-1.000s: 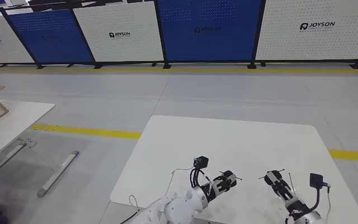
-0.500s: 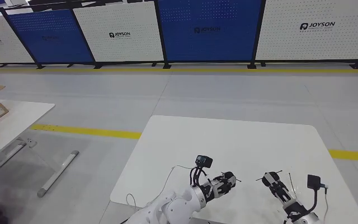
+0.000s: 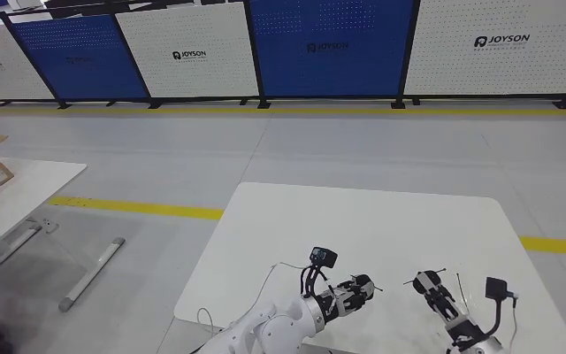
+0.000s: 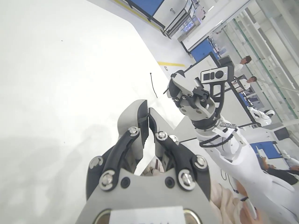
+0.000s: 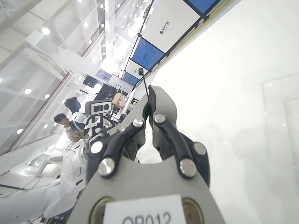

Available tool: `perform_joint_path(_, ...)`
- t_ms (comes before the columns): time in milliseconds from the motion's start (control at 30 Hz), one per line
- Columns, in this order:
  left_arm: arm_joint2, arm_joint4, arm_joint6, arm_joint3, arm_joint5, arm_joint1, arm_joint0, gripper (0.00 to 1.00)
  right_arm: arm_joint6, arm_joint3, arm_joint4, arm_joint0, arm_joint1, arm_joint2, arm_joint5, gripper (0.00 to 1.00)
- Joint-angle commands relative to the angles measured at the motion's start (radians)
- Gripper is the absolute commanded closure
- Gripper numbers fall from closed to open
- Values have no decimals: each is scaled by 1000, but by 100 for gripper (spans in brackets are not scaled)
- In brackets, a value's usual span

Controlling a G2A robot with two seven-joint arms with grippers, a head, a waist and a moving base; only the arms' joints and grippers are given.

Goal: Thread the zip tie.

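Zip tie (image 5: 144,81): I judge it light, springy, slippery; hold near head.
Right jaws: clamped on it.
Left jaws: closed.

A white table (image 3: 354,221) with rounded corners stands on a pale grey floor (image 3: 177,150) crossed by a yellow floor line (image 3: 133,207). Blue and white pegboard panels (image 3: 332,44) line the far side. Another white table (image 3: 35,177) sits left. Round ceiling lights (image 5: 45,30) glow overhead.

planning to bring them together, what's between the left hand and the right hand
Nothing: in the top view the stretch between the left hand and the right hand is bare table.
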Motion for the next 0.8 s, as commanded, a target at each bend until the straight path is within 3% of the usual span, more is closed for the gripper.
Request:
perform_joint_path(0, 0, 0, 0, 0, 0, 0, 0, 100, -34, 1, -6, -11, -3, -4, -18, 100)
perform_joint_path(300, 0, 0, 0, 0, 0, 0, 0, 100, -206, -31, -101, -84, -16, -44, -18, 100)
perform_joint_path(600, 0, 0, 0, 0, 0, 0, 0, 100, -212, -28, -111, -89, -16, -47, -18, 100)
perform_joint_path(767, 7, -42, 67, 18, 31, -11, -3, 100, -212, -28, -111, -89, -16, -47, -18, 100)
